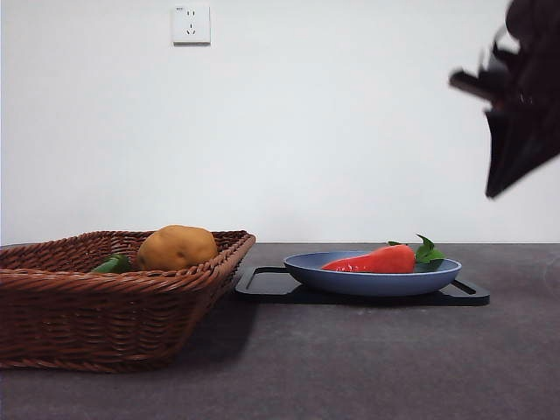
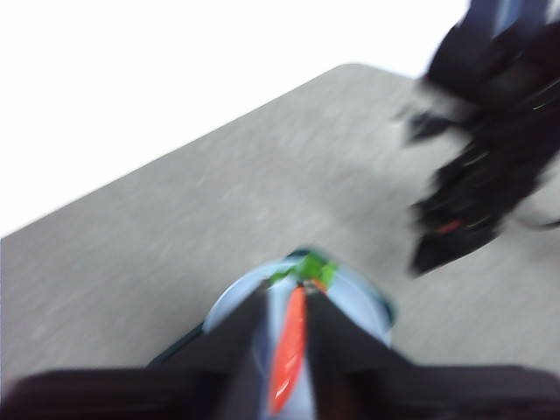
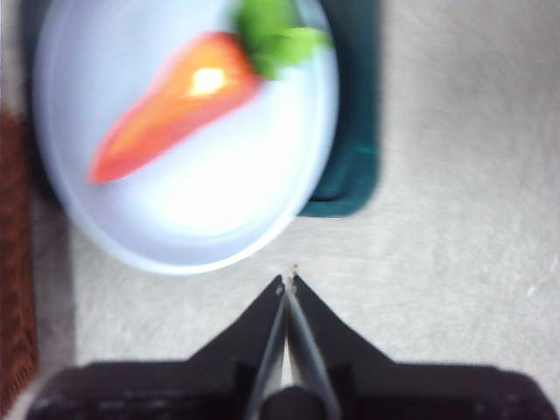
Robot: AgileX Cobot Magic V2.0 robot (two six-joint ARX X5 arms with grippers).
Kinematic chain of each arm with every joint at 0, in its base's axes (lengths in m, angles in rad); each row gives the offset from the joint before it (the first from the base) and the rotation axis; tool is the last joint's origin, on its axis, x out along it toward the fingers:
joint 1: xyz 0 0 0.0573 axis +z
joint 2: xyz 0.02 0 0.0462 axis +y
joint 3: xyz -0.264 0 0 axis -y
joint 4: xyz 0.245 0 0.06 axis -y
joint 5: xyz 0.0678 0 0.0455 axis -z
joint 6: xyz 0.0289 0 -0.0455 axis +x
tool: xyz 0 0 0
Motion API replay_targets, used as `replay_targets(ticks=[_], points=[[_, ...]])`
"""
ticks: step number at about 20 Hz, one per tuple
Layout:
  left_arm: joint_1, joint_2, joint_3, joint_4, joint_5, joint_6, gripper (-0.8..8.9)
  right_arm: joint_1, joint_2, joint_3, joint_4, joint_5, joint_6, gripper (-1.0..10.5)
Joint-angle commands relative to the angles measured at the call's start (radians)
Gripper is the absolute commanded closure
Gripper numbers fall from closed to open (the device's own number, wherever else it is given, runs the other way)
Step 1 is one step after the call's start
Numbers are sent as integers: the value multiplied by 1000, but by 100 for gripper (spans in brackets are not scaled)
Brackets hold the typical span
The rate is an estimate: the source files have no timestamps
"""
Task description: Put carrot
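Carrot [image 1: 378,260] on plate [image 1: 372,282] (grey tabletop [image 1: 367,367])

A plain white wall [image 1: 350,122] forms the backdrop. A white socket plate [image 1: 191,24] is mounted high on it, left of centre. A dark grey, matt table [image 1: 367,359] meets the wall in a level line. Lighting appears even and diffuse; its source is not in view.

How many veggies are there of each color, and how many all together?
Red-orange: 1, the carrot on the blue plate
Yellow-brown: 1, the potato in the basket
Green: 1, the small green vegetable in the basket, mostly hidden
Total: 3
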Motion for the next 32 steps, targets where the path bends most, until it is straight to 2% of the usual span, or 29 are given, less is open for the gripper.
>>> replay_targets(ticks=[1, 4, 6, 9, 14, 17, 19, 23, 32], points=[[47, 12, 13, -69, -31, 40, 807, 67, -89, -35, 3, 96, -24, 943], [169, 12, 13, -227, -24, 41, 807, 177, -242, -129, 43, 249, -23, 943], [243, 3, 3, -307, -19, 42, 807, 253, -355, -217, 134, 336, -19, 943], [306, -86, -98, -213, 53, 39, 807, 319, -494, -352, 305, 402, -12, 943], [324, -356, -428, -67, 58, -3, 807, 382, -690, -594, 573, 435, 29, 943], [324, -550, -612, -50, 55, -100, 807, 428, -791, -744, 700, 484, 99, 943], [322, -669, -694, -42, 53, -169, 807, 455, -836, -805, 710, 526, 119, 943], [322, -763, -717, -49, 53, -180, 805, 459, -840, -813, 697, 535, 119, 943], [322, -748, -717, -29, 54, -180, 805, 459, -840, -813, 709, 559, 118, 943]])
